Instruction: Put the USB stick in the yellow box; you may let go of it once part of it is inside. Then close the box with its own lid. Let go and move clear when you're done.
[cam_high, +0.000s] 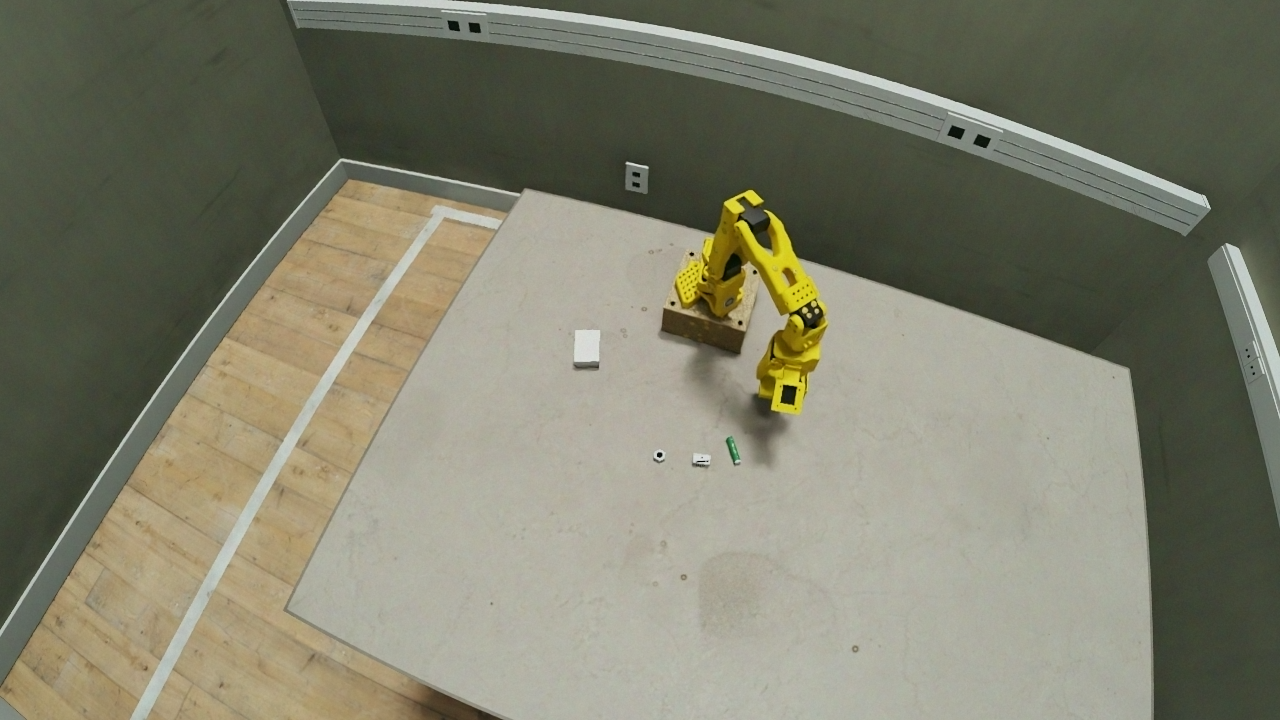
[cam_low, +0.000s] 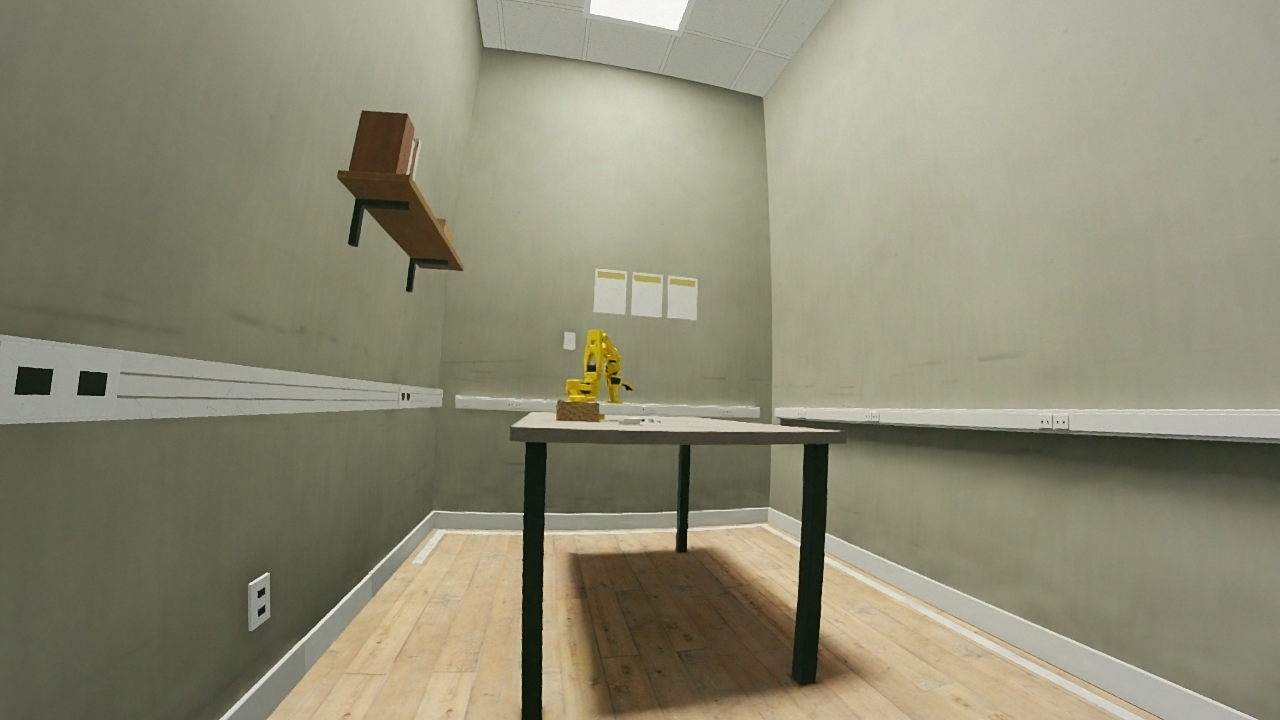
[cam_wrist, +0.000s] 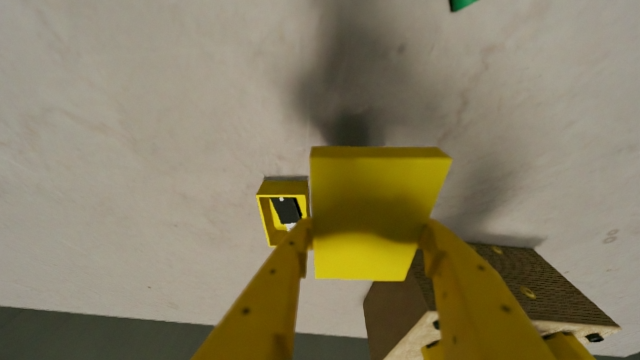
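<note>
My gripper (cam_wrist: 365, 234) (cam_high: 782, 386) is shut on the flat yellow lid (cam_wrist: 377, 180) (cam_high: 771, 396) and holds it above the table (cam_high: 895, 537). In the wrist view the small open yellow box (cam_wrist: 265, 220) stands on the table just left of the lid and lower down. The black USB stick (cam_wrist: 286, 211) with a white end lies inside it. The lid is beside the box's opening, not over it. I cannot make out the box in the top and exterior views; the arm hides it.
A green battery (cam_high: 733, 449) (cam_wrist: 462, 4), a small white part (cam_high: 700, 459) and a nut (cam_high: 658, 455) lie in front of the arm. A white block (cam_high: 587, 348) lies to the left. The arm's wooden base (cam_high: 707, 326) (cam_wrist: 525, 285) is close behind.
</note>
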